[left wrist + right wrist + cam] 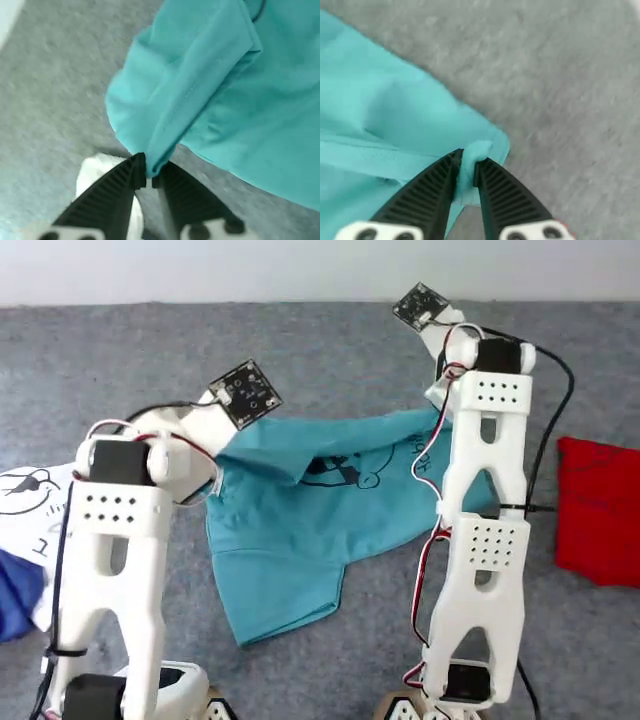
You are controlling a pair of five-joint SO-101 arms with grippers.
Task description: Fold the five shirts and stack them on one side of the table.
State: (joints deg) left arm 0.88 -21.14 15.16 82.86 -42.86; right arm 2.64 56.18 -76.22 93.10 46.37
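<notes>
We are holding the teal cotton shirt [300, 530] at 10 and 2 o'clock, left claw [148, 173] and right claw [468, 166] clamped on fabric, likely for folding.

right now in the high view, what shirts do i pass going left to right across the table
blue shirt and white shirt -> teal shirt -> red shirt
</notes>
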